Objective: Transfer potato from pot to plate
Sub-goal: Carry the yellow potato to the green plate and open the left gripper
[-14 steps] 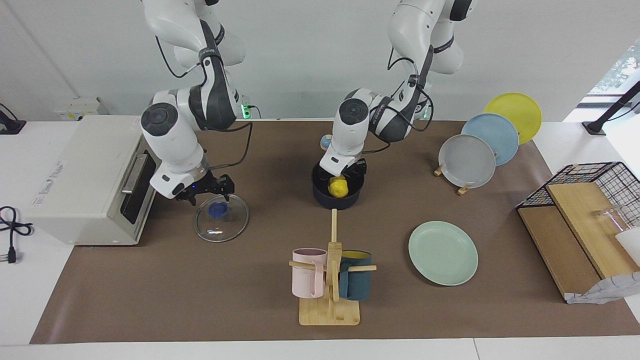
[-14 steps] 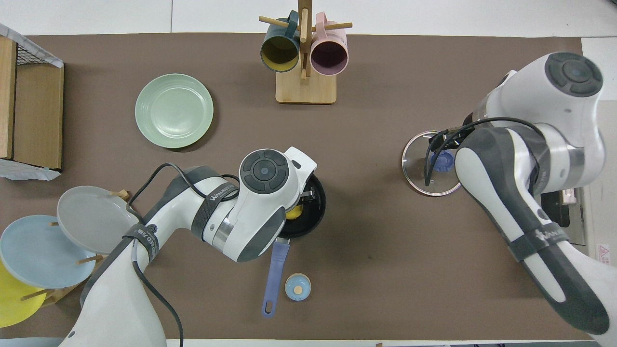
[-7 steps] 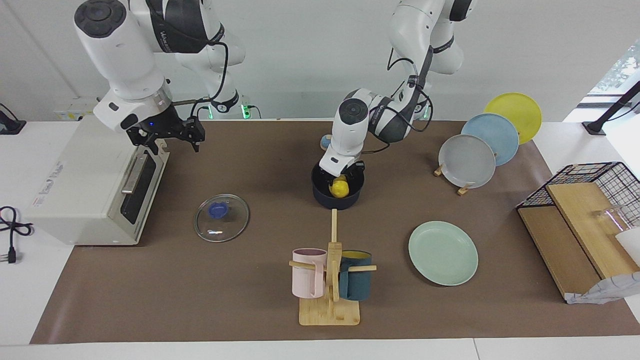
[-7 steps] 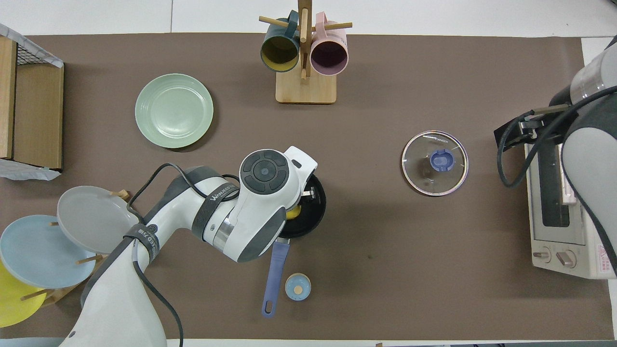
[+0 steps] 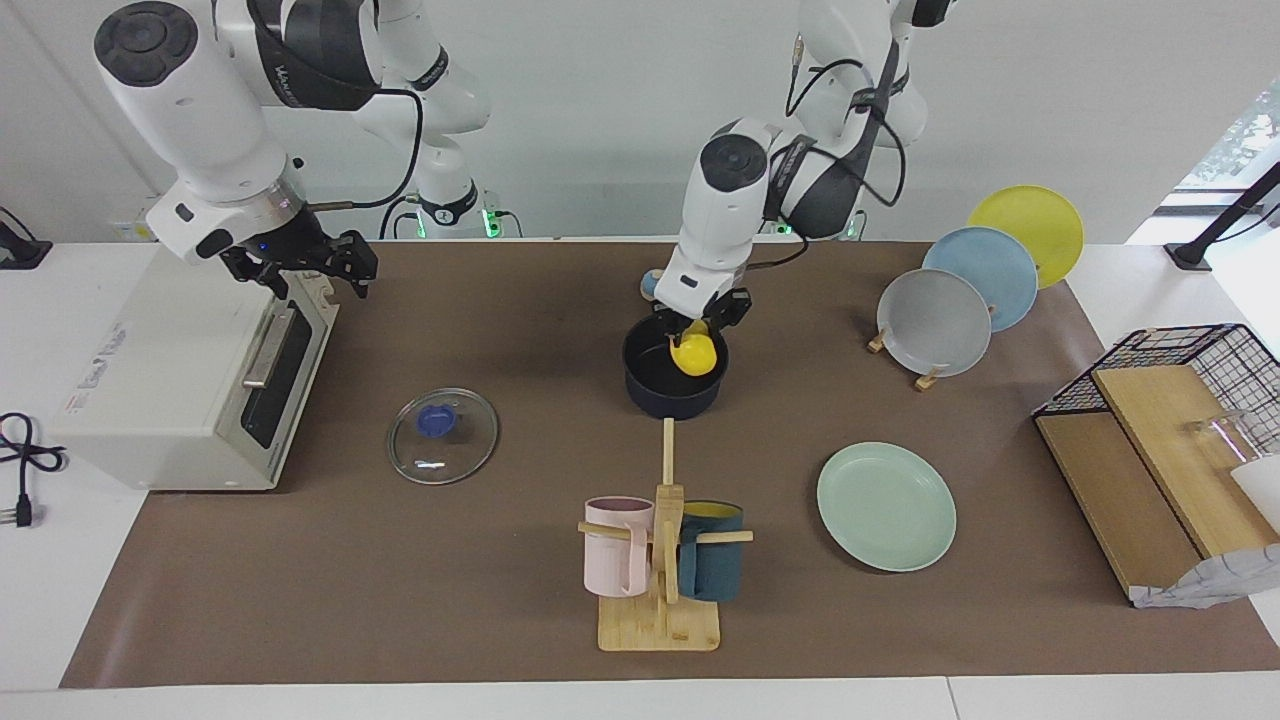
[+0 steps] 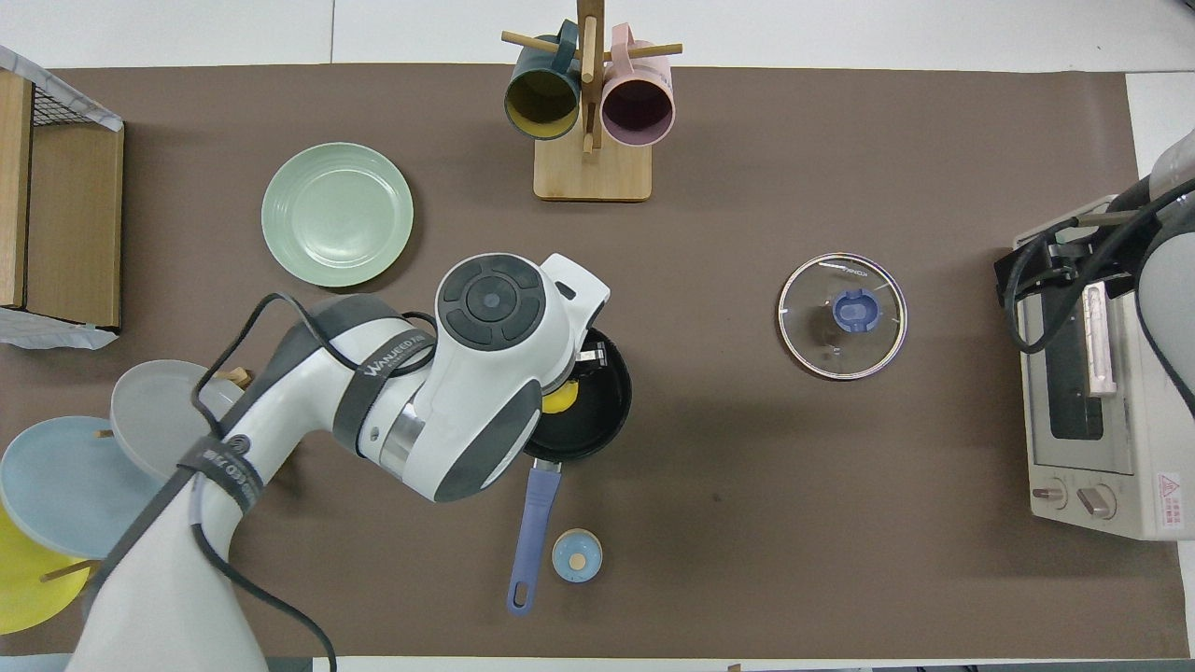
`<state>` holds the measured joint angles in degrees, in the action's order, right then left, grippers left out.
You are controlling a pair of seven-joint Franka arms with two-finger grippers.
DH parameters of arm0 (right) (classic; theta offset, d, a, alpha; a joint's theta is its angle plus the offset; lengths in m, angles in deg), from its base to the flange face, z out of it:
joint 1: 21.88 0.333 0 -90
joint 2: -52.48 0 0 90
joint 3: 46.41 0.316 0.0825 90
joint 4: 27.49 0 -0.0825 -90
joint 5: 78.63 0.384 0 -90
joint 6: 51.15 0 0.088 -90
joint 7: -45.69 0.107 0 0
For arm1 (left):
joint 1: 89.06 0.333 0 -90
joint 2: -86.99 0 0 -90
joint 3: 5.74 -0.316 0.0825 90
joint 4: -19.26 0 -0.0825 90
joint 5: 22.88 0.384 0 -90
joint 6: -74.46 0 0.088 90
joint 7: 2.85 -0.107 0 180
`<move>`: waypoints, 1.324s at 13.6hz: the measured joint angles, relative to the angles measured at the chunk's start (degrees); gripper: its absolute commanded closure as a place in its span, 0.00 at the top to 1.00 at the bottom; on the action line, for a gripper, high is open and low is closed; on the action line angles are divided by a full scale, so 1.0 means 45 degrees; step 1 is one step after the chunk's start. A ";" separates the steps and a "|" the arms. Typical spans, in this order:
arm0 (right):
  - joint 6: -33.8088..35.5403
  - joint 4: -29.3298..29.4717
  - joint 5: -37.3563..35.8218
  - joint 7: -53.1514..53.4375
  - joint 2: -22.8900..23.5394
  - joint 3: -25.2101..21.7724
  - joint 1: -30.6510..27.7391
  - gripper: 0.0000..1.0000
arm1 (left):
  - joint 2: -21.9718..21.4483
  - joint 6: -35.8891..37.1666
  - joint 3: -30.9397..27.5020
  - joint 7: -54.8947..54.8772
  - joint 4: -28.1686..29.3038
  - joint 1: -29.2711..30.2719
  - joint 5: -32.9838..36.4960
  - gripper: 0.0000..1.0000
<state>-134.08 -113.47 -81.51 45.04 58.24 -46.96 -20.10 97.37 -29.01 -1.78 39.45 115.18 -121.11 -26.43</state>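
The yellow potato [image 5: 697, 355] is held in my left gripper [image 5: 699, 334], which is shut on it and lifted just above the rim of the navy pot [image 5: 670, 385]. In the overhead view the left arm's wrist covers most of the potato [image 6: 560, 400] and part of the pot [image 6: 593, 425]; the pot's blue handle [image 6: 529, 537] points toward the robots. The mint-green plate [image 5: 886, 506] lies flat and bare, farther from the robots than the pot and toward the left arm's end; it also shows in the overhead view [image 6: 337, 214]. My right gripper [image 5: 303, 270] is open and empty, up over the toaster oven's door edge.
A glass lid [image 5: 443, 435] with a blue knob lies toward the right arm's end. A toaster oven [image 5: 170, 350] stands at that end. A mug rack [image 5: 660, 560] with two mugs stands farther out. Upright plates [image 5: 935, 320], a wire basket [image 5: 1190, 370] and a small blue round item [image 6: 576, 555] are nearby.
My left gripper has risen with the potato from inside the pot to above its rim. My right arm has left the glass lid and moved up over the toaster oven.
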 measured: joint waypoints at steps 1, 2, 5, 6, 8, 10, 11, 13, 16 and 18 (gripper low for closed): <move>0.0031 -0.0049 0.0000 0.0000 -0.0053 0.0006 0.0013 1.00 | -0.0064 0.0945 -0.0030 -0.0192 -0.0978 0.0611 0.0009 0.00; 0.0046 -0.0189 0.0000 0.0000 -0.0179 0.0015 0.0023 1.00 | 0.0018 0.1463 -0.0058 -0.0676 -0.1796 0.1343 0.0010 0.00; 0.0048 -0.0845 0.0000 0.0000 -0.0741 0.0021 0.0017 1.00 | 0.1180 0.1500 -0.0121 -0.3476 -0.3401 0.3715 0.0006 0.00; 0.0047 -0.0990 0.0000 0.0000 -0.0877 0.0021 0.0017 1.00 | 0.1774 0.1169 -0.0127 -0.4562 -0.3738 0.4436 0.0001 0.00; -0.0071 -0.1105 -0.0001 0.0000 -0.0999 0.0019 0.0017 1.00 | 0.3007 -0.0192 -0.0119 -0.5961 -0.3988 0.5329 0.0019 0.00; -0.0495 -0.1105 -0.0001 0.0000 -0.1000 0.0019 0.0017 1.00 | 0.4150 -0.1335 -0.0108 -0.6619 -0.4018 0.5576 0.0072 0.00; -0.0593 -0.1099 -0.0001 0.0000 -0.1000 0.0021 0.0018 1.00 | 0.4589 -0.1774 -0.0096 -0.6736 -0.3986 0.5575 0.0119 0.00; -0.0607 -0.1075 -0.0001 0.0000 -0.1020 0.0044 0.0026 1.00 | 0.5042 -0.2644 -0.0032 -0.6896 -0.3491 0.5557 0.0308 0.00; -0.0626 -0.1073 -0.0001 0.0000 -0.1067 0.0056 0.0023 1.00 | 0.5084 -0.3386 -0.0026 -0.7002 -0.2543 0.5561 0.0463 0.00; -0.0710 -0.1072 0.0000 0.0000 -0.1102 0.0032 0.0012 1.00 | 0.4995 -0.3395 -0.0026 -0.7050 -0.2505 0.5561 0.0481 1.00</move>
<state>-137.27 -118.29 -81.51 45.04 53.28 -46.81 -20.05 119.85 -44.29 -1.90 7.73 103.91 -96.09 -24.26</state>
